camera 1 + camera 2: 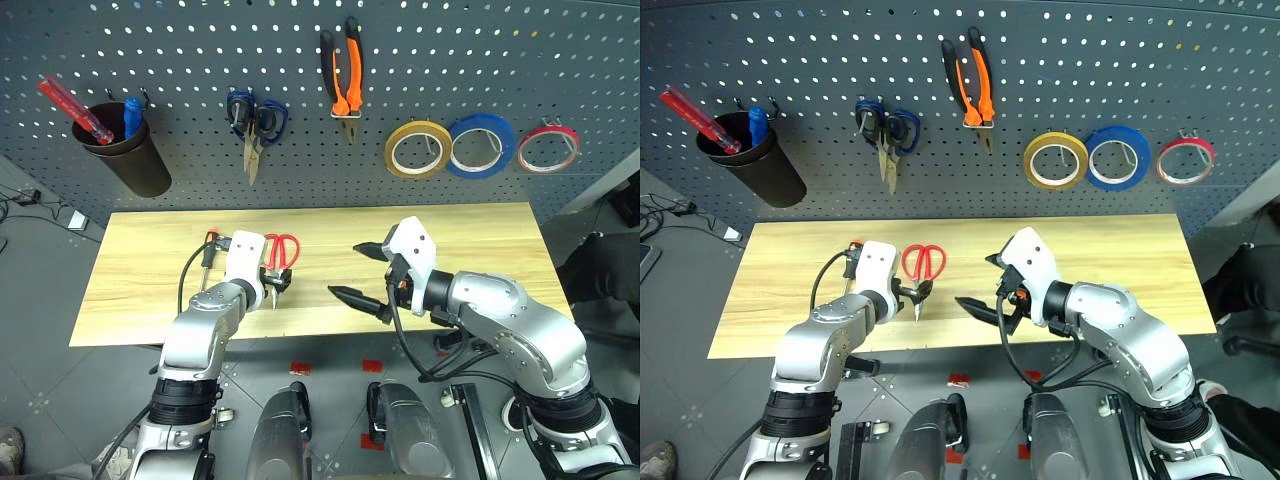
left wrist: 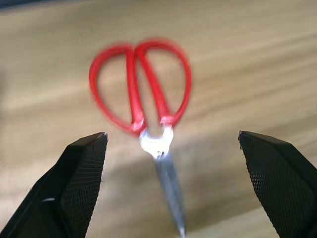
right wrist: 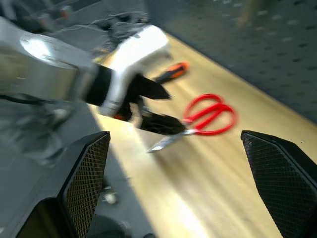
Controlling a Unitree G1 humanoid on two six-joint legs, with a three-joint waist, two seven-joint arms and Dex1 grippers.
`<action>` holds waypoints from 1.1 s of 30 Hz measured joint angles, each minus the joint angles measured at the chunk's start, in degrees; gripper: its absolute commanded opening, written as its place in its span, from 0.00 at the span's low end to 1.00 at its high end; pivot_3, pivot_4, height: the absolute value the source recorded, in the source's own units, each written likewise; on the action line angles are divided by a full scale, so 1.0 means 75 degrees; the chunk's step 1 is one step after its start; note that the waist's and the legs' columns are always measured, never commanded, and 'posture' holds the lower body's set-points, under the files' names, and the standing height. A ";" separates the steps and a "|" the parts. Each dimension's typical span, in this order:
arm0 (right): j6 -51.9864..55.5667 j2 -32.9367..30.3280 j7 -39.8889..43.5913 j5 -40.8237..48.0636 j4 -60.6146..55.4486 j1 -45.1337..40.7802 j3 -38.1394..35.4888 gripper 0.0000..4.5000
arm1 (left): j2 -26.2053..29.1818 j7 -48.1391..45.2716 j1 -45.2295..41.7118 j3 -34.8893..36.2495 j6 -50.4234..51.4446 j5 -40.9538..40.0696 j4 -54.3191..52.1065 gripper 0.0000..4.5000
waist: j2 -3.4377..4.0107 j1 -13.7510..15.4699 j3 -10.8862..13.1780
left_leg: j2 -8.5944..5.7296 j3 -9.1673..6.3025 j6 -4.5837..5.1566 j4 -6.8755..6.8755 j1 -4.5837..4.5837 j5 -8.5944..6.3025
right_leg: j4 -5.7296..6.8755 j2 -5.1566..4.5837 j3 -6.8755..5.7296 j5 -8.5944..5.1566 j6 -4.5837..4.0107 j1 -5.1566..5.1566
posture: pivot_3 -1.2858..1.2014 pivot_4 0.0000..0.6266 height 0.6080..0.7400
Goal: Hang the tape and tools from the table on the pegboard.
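Left tool [image 2: 171, 144] open, straddling red scissors [image 2: 141, 96] on bench [image 1: 480, 250], lined up to grab. Right tool [image 1: 367, 273] open, empty, moving clear.

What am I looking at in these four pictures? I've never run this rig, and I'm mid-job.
A two-armed humanoid stands at a wooden table facing a pegboard. Two pictures come from its head, two from cameras on its wrists. On the table lie red-handled scissors and a screwdriver. The orange pliers and yellowish tape already hang on the board, beside other rolls, blue scissors and a cup. The left gripper is open over the scissors; the right gripper is open too. Nothing is held.
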 measured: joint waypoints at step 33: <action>0.0149 -0.0922 0.0617 0.0413 0.0263 -0.0102 0.0189 1.00 | -0.0194 -0.0164 -0.1224 0.0251 -0.0448 0.0251 0.2814 0.08 | -0.0034 0.0033 0.0021 | -0.0007 0.0000 0.0001 -0.0004 0.0002 -0.0003 | -0.0009 -0.0020 -0.0011 0.0000 -0.0001 0.0007 | 0.44 0.57 1.00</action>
